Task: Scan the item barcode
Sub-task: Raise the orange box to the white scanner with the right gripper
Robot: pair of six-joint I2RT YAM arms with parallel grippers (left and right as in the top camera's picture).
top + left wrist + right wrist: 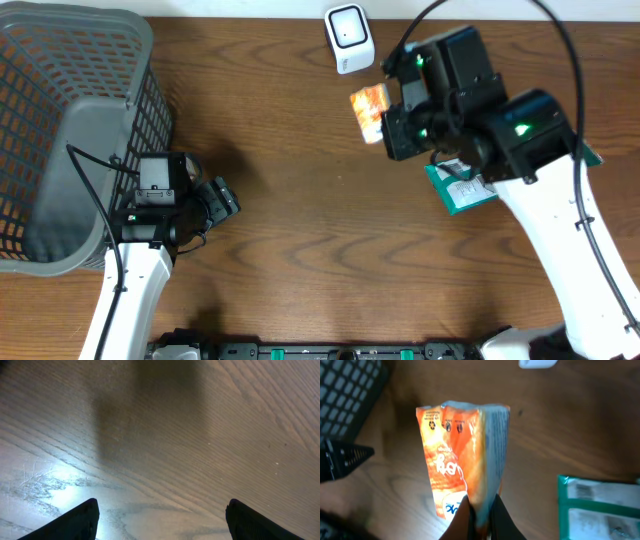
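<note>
The item, an orange snack packet [369,108], hangs above the table just below the white barcode scanner [348,38]. My right gripper [388,122] is shut on the packet's edge. In the right wrist view the packet [455,455] stands up out of the pinched fingers of the right gripper [481,516], and the scanner [538,363] peeks in at the top edge. My left gripper [228,200] rests low by the basket. Its fingers [75,522] stand wide apart over bare wood, with nothing in the left gripper [162,520].
A grey mesh basket [60,130] fills the far left, and its wall [345,390] shows in the right wrist view. A green packet [462,188] lies flat under the right arm and appears as a green packet [600,507] to the right of the held item.
</note>
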